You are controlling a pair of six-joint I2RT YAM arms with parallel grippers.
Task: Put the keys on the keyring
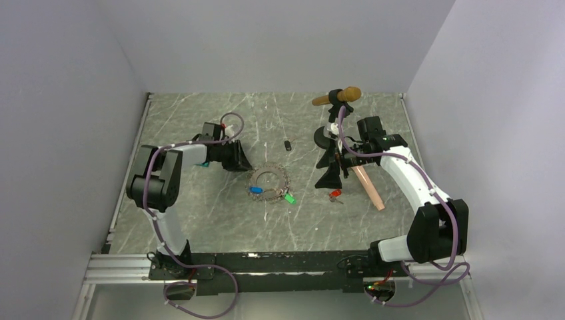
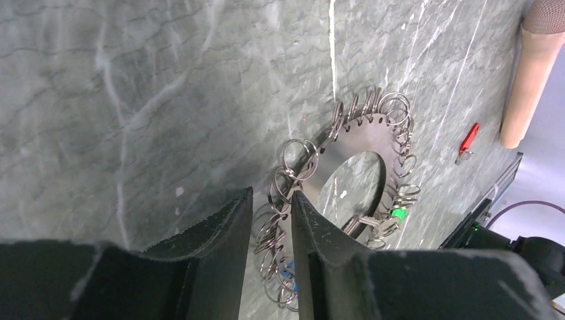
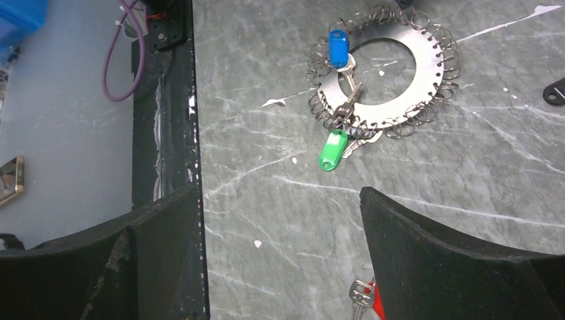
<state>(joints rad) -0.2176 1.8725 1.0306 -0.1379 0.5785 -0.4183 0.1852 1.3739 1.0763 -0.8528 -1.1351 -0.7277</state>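
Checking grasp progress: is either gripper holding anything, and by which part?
The right gripper is open and holds nothing. The left gripper stands narrow at the outer rings of the keyring; whether it pinches one cannot be told.

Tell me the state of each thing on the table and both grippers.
Keyring: flat on table.
Blue key: lying on keyring.
Green key: at keyring's edge.
Red key: loose, apart from keyring.
Microphone: in stand.
Left gripper: narrowly open, empty.
Right gripper: wide open, empty.
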